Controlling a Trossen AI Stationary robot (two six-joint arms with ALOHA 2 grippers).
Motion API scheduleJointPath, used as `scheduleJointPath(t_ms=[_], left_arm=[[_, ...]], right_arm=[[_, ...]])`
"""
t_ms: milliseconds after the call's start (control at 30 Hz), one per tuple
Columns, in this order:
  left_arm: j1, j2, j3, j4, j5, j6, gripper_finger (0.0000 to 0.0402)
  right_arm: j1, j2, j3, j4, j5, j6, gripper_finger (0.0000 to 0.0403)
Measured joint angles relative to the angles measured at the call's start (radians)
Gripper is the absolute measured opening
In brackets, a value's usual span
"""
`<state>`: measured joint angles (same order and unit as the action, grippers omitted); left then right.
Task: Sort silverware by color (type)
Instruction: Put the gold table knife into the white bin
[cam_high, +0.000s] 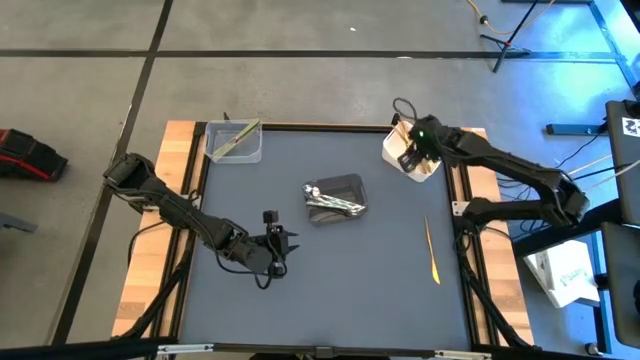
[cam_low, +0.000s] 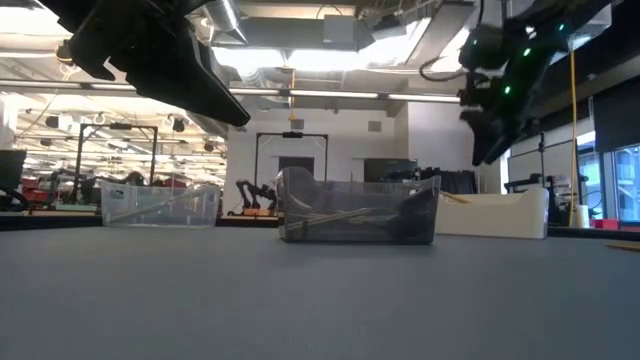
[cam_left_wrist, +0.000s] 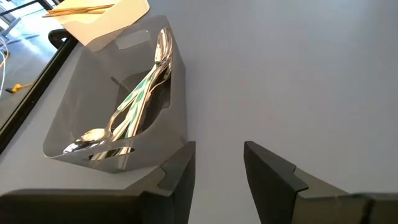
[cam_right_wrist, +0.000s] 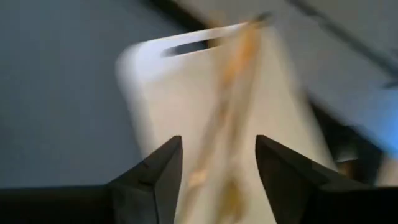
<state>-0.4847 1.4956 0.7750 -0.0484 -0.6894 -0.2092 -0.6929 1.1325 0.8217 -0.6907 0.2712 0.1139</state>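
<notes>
My black left gripper (cam_high: 281, 243) faces a smoky dark grey square tub (cam_left_wrist: 74, 118) — inside it I see shiny silver metal spoons (cam_left_wrist: 140, 102), one streaked pale green. My right gripper (cam_right_wrist: 217, 168), also black, hangs over a white square tub (cam_right_wrist: 161, 106) holding tan wood-coloured utensils (cam_right_wrist: 233, 93). Well off from it, one tan wooden utensil (cam_high: 431, 249) lies on the slate-grey table mat (cam_high: 340, 290) — a clear square tub (cam_high: 234, 141) carries pale green pieces.
</notes>
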Motion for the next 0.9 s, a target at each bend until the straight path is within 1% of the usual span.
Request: scheduleJointPath(t_ms=[100,200,333,433,600,667,733,800,900], left_arm=[[0.000,0.000,0.000,0.000,0.000,0.000,0.0131],[0.000,0.000,0.000,0.000,0.000,0.000,0.0131],[0.000,0.000,0.000,0.000,0.000,-0.002,0.0131],[0.000,0.000,0.000,0.000,0.000,-0.001,0.0131],[0.000,0.000,0.000,0.000,0.000,0.000,0.0131],[0.000,0.000,0.000,0.000,0.000,0.000,0.0131],[0.000,0.000,0.000,0.000,0.001,0.001,0.0131],[0.000,0.000,0.000,0.000,0.001,0.001,0.0131],[0.000,0.000,0.000,0.000,0.001,0.001,0.0131]], right_arm=[[0.092,-0.047,0.004,-0.075,-0.087,0.094,0.0198],[0.199,-0.067,0.004,-0.163,-0.142,0.203,0.0199],[0.329,-0.068,0.001,-0.304,-0.169,0.350,0.0200],[0.413,-0.068,-0.020,-0.363,-0.182,0.453,0.0200],[0.512,-0.068,-0.084,-0.393,-0.196,0.625,0.0200],[0.551,-0.063,-0.121,-0.383,-0.226,0.694,0.0200],[0.586,-0.055,-0.158,-0.374,-0.271,0.728,0.0200],[0.614,-0.056,-0.192,-0.378,-0.301,0.777,0.0200],[0.650,-0.056,-0.232,-0.339,-0.340,0.825,0.0200]])
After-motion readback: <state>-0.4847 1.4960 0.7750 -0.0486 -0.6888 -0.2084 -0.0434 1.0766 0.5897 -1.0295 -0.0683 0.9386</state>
